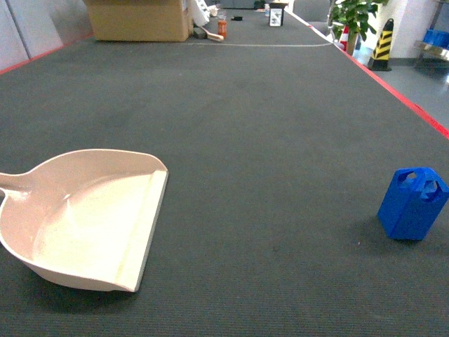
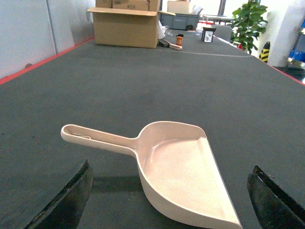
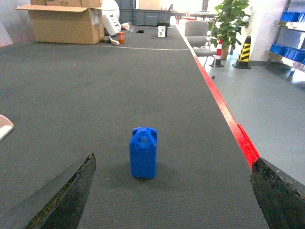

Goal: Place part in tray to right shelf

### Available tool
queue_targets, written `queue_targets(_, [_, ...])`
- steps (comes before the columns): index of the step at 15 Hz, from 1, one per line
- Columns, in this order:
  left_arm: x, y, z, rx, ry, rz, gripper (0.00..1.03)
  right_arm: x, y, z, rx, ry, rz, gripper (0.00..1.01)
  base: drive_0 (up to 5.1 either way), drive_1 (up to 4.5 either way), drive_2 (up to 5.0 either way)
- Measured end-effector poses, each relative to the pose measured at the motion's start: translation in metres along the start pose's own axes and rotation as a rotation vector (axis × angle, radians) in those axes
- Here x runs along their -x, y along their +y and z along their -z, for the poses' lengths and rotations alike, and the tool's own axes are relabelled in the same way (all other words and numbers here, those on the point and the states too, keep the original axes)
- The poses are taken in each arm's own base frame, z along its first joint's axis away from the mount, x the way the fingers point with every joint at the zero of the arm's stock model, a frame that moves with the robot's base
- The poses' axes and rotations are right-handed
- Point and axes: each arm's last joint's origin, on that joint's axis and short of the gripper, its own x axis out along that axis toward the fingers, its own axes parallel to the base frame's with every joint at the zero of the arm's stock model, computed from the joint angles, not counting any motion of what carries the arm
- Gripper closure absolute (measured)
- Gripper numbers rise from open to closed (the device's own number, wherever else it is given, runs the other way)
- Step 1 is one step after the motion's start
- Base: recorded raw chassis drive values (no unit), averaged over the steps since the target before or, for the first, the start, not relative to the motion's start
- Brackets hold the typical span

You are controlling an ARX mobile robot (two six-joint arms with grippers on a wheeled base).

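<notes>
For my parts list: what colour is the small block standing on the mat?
Bright blue part, clearest in the right wrist view.

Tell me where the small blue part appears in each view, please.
Head: the blue part stands on the mat, far right.
Left wrist: not in view.
Right wrist: bottom centre, between the open jaws.
Shared landmark: cardboard box, at the mat's far end.
</notes>
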Motion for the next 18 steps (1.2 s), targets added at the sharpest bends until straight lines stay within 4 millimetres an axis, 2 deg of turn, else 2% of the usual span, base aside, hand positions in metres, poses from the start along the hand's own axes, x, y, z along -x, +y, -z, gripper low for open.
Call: queue_targets(18, [0.0000, 0.0000, 0.0000, 0.000, 0.000, 0.000, 0.05, 0.0000, 0.0000, 0.0000, 0.000, 0.000, 0.000, 0.03, 0.0, 0.00, 0.0])
